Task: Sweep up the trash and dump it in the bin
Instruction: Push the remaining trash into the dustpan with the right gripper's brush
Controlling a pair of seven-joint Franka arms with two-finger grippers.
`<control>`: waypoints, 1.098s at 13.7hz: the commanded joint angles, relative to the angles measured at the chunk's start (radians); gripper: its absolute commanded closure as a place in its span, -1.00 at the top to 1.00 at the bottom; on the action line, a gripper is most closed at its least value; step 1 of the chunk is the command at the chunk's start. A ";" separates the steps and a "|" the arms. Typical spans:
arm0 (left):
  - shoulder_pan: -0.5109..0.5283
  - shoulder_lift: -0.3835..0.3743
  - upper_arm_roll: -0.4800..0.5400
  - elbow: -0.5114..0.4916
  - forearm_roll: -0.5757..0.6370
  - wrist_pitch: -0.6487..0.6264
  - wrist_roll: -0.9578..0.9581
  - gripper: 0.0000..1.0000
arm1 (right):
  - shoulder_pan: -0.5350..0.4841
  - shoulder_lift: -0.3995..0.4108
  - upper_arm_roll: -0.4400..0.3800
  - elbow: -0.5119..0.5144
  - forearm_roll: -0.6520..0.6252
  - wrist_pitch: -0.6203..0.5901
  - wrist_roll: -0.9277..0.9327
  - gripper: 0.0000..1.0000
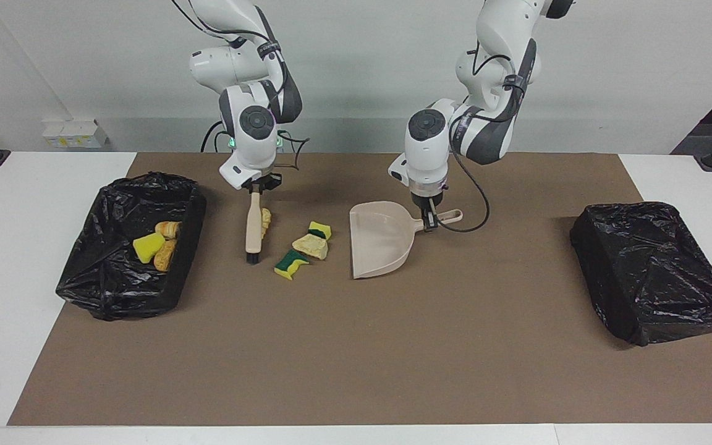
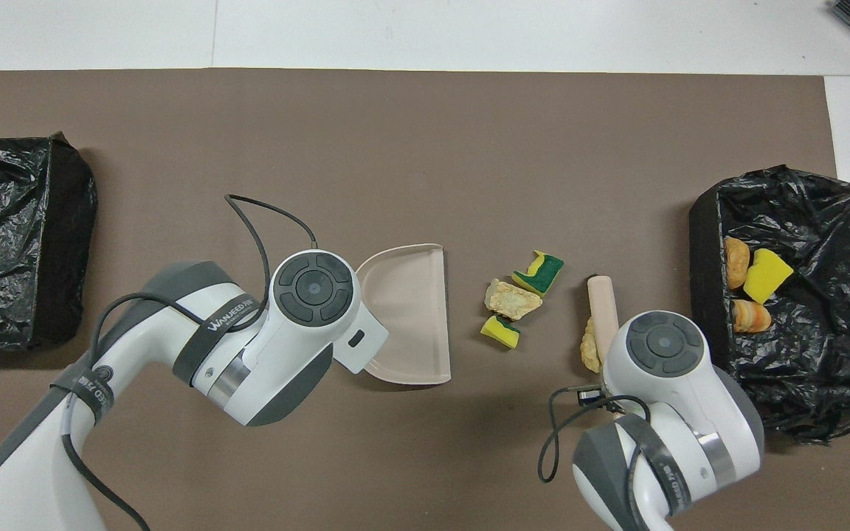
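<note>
Scraps [image 1: 302, 248] of light, soft sponge lie between brush [image 1: 253, 231] and dustpan [image 1: 381, 244]; best pushed, not pinched. Right gripper [image 1: 256, 187] clamps the brush handle, left gripper [image 1: 429, 217] the dustpan's.

Beige dustpan [image 1: 379, 243], beige brush [image 1: 253, 232]; yellow-green sponge scraps [image 1: 290, 264]; glossy black bin bags [image 1: 652, 269]; brown mat [image 1: 356, 346]; white arms.

One camera looks down from high across the table at both white robot arms against the pale wall. The other hangs steeply above the robots' end, facing forward. Both take in the flat brown paper mat [image 1: 356, 346] [image 2: 425, 133], seen half a turn apart.
</note>
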 commanded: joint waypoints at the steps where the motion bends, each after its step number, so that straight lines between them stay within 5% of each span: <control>1: 0.003 0.009 0.003 0.027 -0.016 -0.028 -0.021 -1.00 | 0.053 0.111 0.003 0.104 0.081 -0.002 0.046 -1.00; 9: 0.002 0.017 0.002 0.025 -0.016 -0.028 -0.070 -1.00 | 0.238 0.198 0.012 0.213 0.387 0.028 0.054 -1.00; 15: -0.015 0.015 0.002 0.016 -0.015 -0.037 -0.068 -1.00 | 0.259 0.244 0.018 0.328 0.711 0.030 -0.018 -1.00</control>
